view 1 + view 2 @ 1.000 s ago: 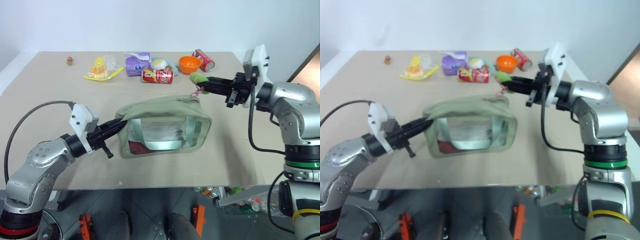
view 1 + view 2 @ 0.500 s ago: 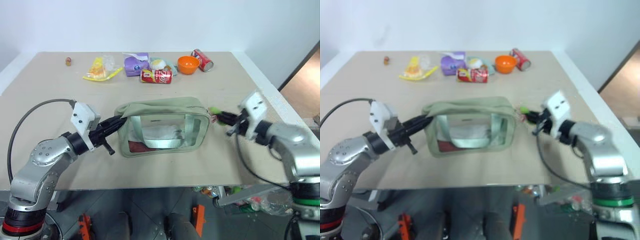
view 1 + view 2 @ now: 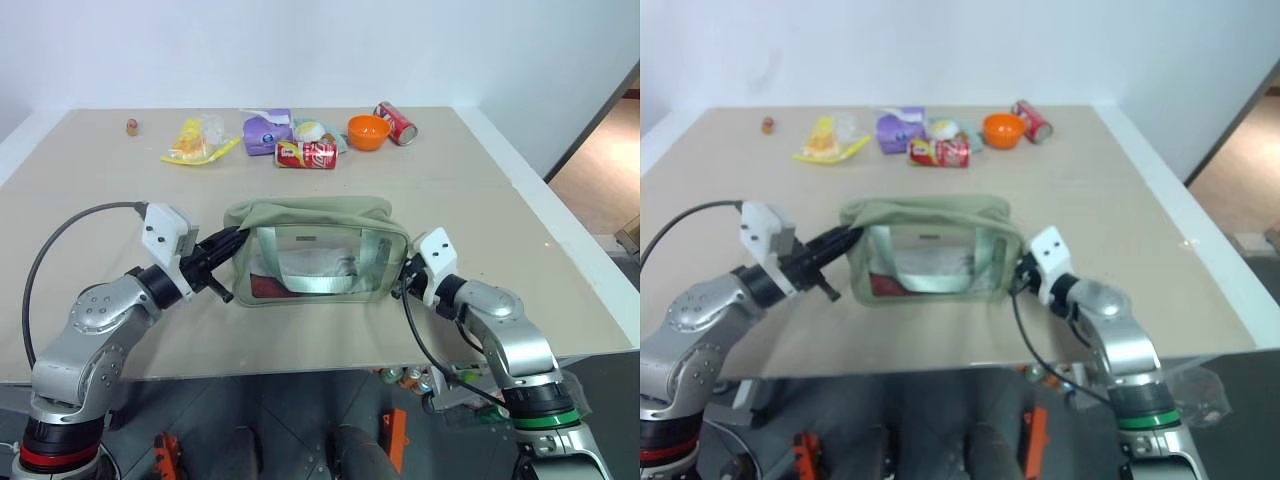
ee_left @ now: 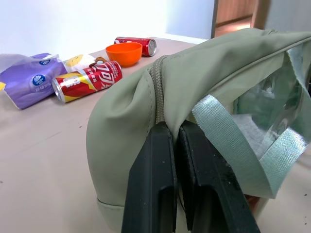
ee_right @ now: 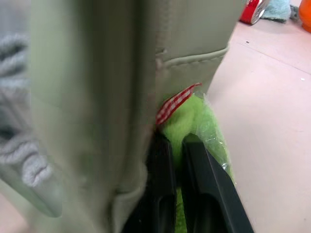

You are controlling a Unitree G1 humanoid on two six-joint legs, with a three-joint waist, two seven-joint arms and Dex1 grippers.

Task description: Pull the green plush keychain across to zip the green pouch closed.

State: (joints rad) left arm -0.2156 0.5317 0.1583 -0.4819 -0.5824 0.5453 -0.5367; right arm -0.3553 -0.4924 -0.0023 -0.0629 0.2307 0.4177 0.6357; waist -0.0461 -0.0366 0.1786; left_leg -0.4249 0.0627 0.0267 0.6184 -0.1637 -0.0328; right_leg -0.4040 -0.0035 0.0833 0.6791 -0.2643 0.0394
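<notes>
Pouch [image 3: 316,250]: upright on the table [image 3: 480,220], zipper seemingly run across the top to the right end; task judged near done.
Keychain [image 5: 194,127]: at the pouch's right end, pinched between the right gripper [image 5: 175,145] fingers.
Left gripper [image 4: 170,131]: nipping the fabric at the pouch's left end beside the zipper.
Left to do: release both grips, confirm closure.

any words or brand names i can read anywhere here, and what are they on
"Coca-Cola" in white script: on the red can lying on its side beside the purple packet.
Round blue logo on the purple packet: too blurred to read.
Second red can behind the orange bowl: print too small to read.
</notes>
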